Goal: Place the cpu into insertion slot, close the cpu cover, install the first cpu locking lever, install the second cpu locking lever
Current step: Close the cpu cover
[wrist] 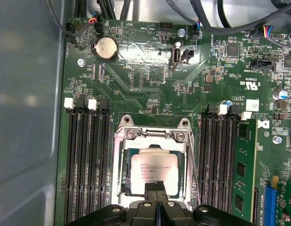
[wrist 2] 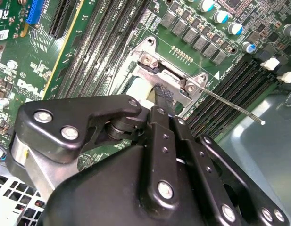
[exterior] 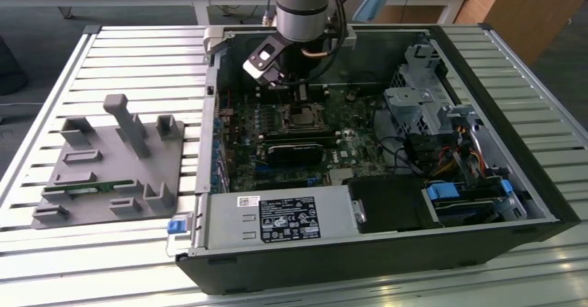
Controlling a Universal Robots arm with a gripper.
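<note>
Silvery-beige cpu (wrist: 152, 167) sits in the insertion slot (wrist: 118, 169) beneath the cpu cover (wrist: 157, 141); the gripper (wrist: 154, 186), closed on nothing, apparently pins that cover down.

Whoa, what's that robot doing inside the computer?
The robot's hand is down inside the open case, right over the cpu. The cpu already lies in its slot on the green board, and the silver cover frames it. The hand's fingers are pinched together by the cpu's edge. One thin lever sticks out sideways.
</note>
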